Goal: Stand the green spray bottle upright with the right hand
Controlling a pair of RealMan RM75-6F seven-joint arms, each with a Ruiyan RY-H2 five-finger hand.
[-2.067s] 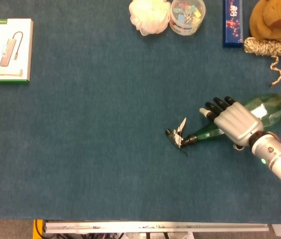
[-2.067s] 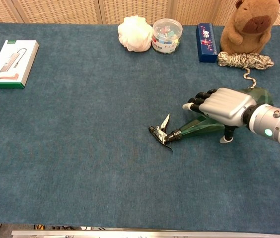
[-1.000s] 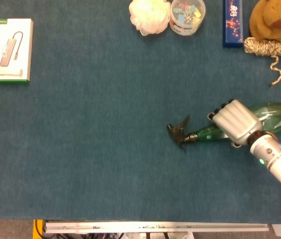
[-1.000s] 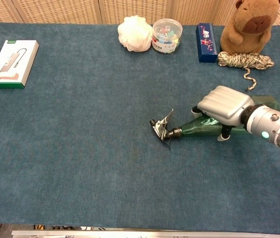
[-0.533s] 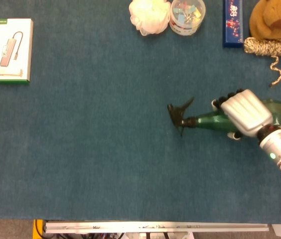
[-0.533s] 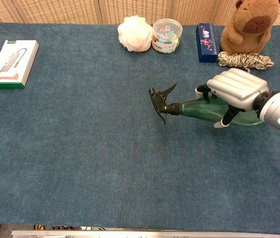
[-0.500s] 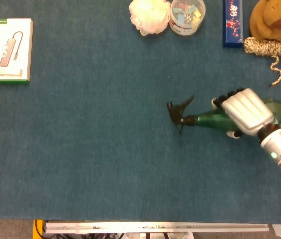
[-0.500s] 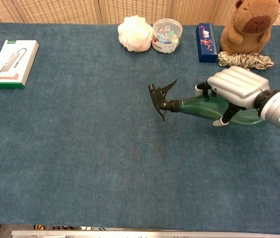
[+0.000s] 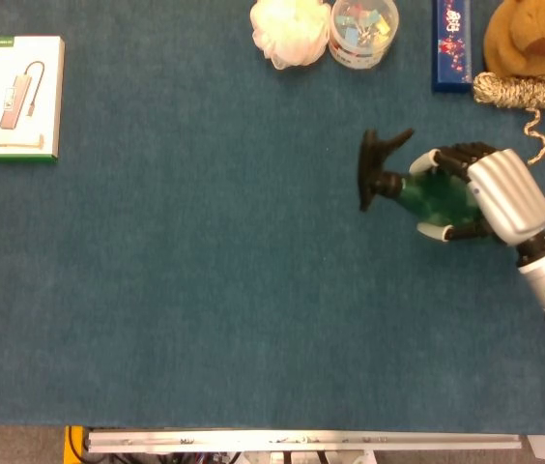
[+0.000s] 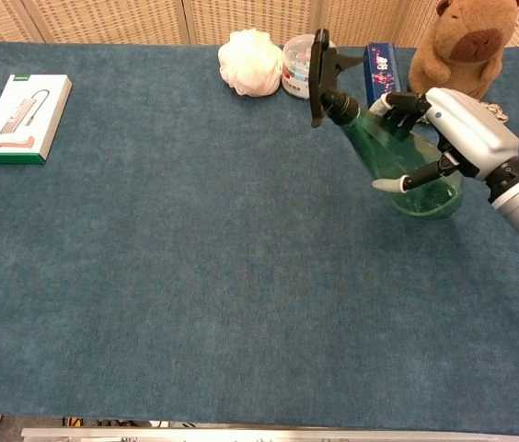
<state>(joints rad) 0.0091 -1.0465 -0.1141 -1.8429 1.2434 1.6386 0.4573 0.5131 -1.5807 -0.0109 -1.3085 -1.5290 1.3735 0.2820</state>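
On the right side of the blue cloth worktop [image 10: 195, 276], close in front of the brown stuffed toy animal [image 10: 457, 41]: the see-through green spray bottle with a black trigger top [image 10: 407, 166], gripped by the silver right hand with black fingers [image 10: 444, 138]. Wrapped around the fat part of the bottle, thumb toward the front edge of the worktop, other fingers [image 10: 397, 101] on the far side. Not upright yet, leaning with the black top pointing up and to the left, away from the toy animal. Bottom of the bottle low, at or near the worktop; cannot tell if touching. From the head view, same hand [image 9: 485, 193] around the same bottle [image 9: 432, 193], black top sticking out to the left.

Just in front of the toy animal, a coil of pale rope [image 9: 529, 97], partly hidden by the hand in the chest view. Left of the toy animal along the back edge: a dark blue box [image 10: 379, 64], then a round clear tub of coloured bits [image 10: 296, 69], then a fluffy white ball [image 10: 248, 63]. Far to the left of the toy animal, well apart from everything else: a flat white box with a green edge [image 10: 22, 120].

No left hand to be seen in either view.
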